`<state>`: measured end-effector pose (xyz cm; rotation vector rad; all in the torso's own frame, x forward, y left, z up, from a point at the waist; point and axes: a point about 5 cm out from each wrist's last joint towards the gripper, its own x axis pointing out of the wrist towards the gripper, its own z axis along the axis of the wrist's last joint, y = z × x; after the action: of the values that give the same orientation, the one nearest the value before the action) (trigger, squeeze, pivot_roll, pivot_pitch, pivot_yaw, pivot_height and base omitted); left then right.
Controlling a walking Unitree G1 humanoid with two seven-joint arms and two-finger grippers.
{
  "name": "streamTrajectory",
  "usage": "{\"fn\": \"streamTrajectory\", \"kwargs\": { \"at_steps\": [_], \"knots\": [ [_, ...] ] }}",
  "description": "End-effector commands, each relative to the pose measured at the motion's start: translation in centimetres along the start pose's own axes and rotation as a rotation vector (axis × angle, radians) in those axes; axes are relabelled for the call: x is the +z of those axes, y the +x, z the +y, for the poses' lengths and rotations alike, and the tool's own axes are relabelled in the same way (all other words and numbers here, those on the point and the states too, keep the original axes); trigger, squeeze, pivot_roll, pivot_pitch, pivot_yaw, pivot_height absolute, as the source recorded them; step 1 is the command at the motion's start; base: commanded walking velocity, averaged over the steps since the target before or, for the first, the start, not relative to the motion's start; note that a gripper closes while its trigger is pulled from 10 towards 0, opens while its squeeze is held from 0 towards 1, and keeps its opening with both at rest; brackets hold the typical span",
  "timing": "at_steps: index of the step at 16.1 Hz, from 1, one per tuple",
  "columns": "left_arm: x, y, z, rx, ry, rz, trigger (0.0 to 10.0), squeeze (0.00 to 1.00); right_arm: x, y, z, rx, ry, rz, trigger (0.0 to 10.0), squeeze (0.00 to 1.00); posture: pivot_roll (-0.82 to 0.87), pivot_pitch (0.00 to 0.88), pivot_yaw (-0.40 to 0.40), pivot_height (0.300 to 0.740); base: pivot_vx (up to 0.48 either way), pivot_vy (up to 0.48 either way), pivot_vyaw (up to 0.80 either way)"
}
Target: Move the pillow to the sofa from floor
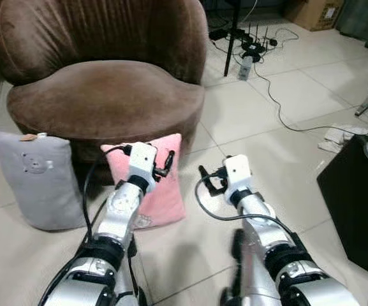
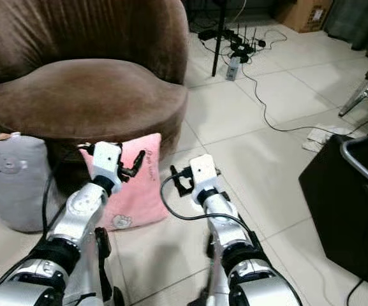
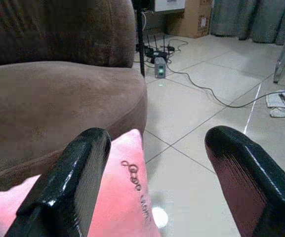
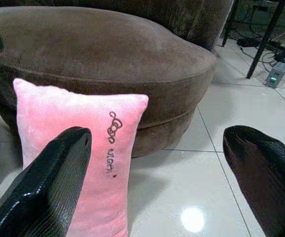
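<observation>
Pink plush is what we are after: the pink pillow (image 1: 161,185) stands on its lower edge on the tiled floor (image 1: 260,127), leaning back against the front of the brown sofa (image 1: 101,95), with a grey pillow (image 1: 40,178) just to its left. Our left gripper (image 1: 166,162) hovers at the pillow's upper right corner with fingers spread wide and nothing held. Our right gripper (image 1: 208,180) waits just right of the pillow, fingers likewise apart and empty. We judge the reach is in hand. To do it well, we should bring one finger behind the top edge and one in front, then pinch deep into the stuffing. Its long axis runs upright, embroidered face toward us.
</observation>
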<state>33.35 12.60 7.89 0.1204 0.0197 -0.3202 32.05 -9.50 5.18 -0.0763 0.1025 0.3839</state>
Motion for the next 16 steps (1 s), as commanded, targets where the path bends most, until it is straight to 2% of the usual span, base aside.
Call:
{"fn": "streamTrajectory", "kwargs": {
  "at_steps": [1,6,7,8,12,13,15,16],
  "knots": [
    [0.17,-0.05,0.4,0.019,0.003,-0.003,10.0,0.0,0.07,0.1,0.44,0.017,0.0,0.002,10.0,0.0,-0.02,0.071,-0.044,0.482,0.0,0.48,0.0],
    [0.17,0.06,0.29,0.019,0.025,0.012,10.0,0.0,-0.03,0.01,0.37,0.016,0.002,0.006,10.0,0.0,-0.02,0.075,-0.041,0.482,0.055,0.459,0.0],
    [0.13,0.06,0.32,0.018,0.048,0.018,10.0,0.0,-0.03,0.0,0.4,0.016,0.003,0.005,10.0,0.0,-0.02,0.076,-0.04,0.482,0.48,0.0,0.0],
    [0.15,0.11,0.29,0.016,0.112,0.03,10.0,0.0,-0.05,-0.02,0.48,0.018,0.004,0.004,10.0,0.0,-0.02,0.078,-0.039,0.482,0.48,0.0,0.0],
    [-0.28,0.22,0.06,0.01,0.158,0.077,10.0,0.0,-0.21,-0.15,0.75,0.027,0.008,0.007,10.0,0.0,-0.03,0.08,-0.038,0.482,0.43,-0.083,0.0],
    [-0.62,0.15,-0.08,-0.003,0.175,0.101,10.0,0.0,-0.24,-0.16,0.81,0.029,0.009,0.007,10.0,0.0,-0.03,0.08,-0.038,0.482,0.0,0.0,0.0],
    [-0.45,0.05,0.01,0.017,0.176,0.081,10.0,0.0,-0.27,-0.2,0.93,0.03,0.011,0.007,10.0,0.0,-0.03,0.083,-0.036,0.482,0.0,0.0,0.0],
    [-0.43,0.09,0.1,0.024,0.204,0.087,10.0,0.0,-0.27,-0.2,0.96,0.03,0.011,0.008,10.0,0.0,-0.03,0.083,-0.036,0.482,0.0,0.0,0.0]
  ]
}}
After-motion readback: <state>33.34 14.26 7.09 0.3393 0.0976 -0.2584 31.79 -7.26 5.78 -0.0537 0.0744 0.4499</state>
